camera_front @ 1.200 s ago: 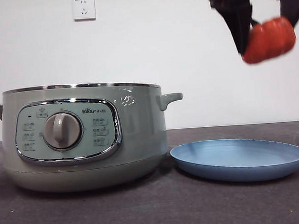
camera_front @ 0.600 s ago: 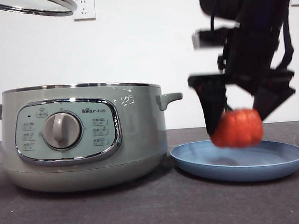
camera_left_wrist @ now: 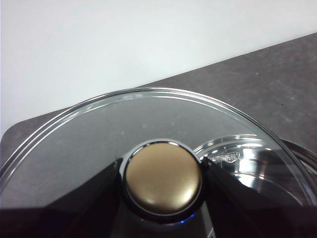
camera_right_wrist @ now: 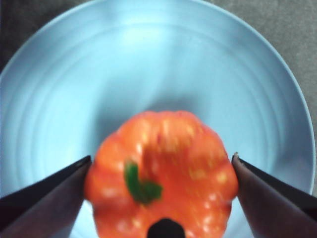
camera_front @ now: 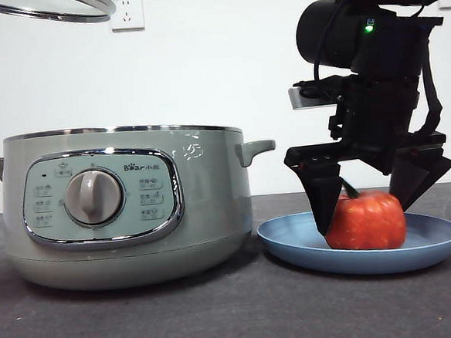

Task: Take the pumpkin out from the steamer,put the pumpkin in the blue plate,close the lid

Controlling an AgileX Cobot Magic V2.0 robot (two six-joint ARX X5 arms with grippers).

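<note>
The pumpkin [camera_front: 366, 221] sits upright in the blue plate [camera_front: 293, 245], to the right of the open steamer [camera_front: 127, 207]. My right gripper [camera_front: 366, 217] reaches down over the plate with one jaw on each side of the pumpkin, spread a little wider than it. The right wrist view shows the pumpkin [camera_right_wrist: 163, 168] on the plate [camera_right_wrist: 148, 59] between the jaws of that gripper [camera_right_wrist: 161, 157]. My left gripper [camera_left_wrist: 161, 178] is shut on the knob [camera_left_wrist: 162, 177] of the glass lid [camera_left_wrist: 99, 129]. It holds the lid [camera_front: 44, 10] high above the steamer's left side.
The steamer's right handle [camera_front: 255, 147] juts out toward the plate. The plate's near rim lies close to the steamer's base. A wall socket [camera_front: 126, 12] is on the white wall behind. The dark table [camera_front: 236, 315] runs along the front.
My right gripper came down with the pumpkin from high on the right and set it in the blue plate. Its jaws have spread slightly. The lid has come into view at the top left.
</note>
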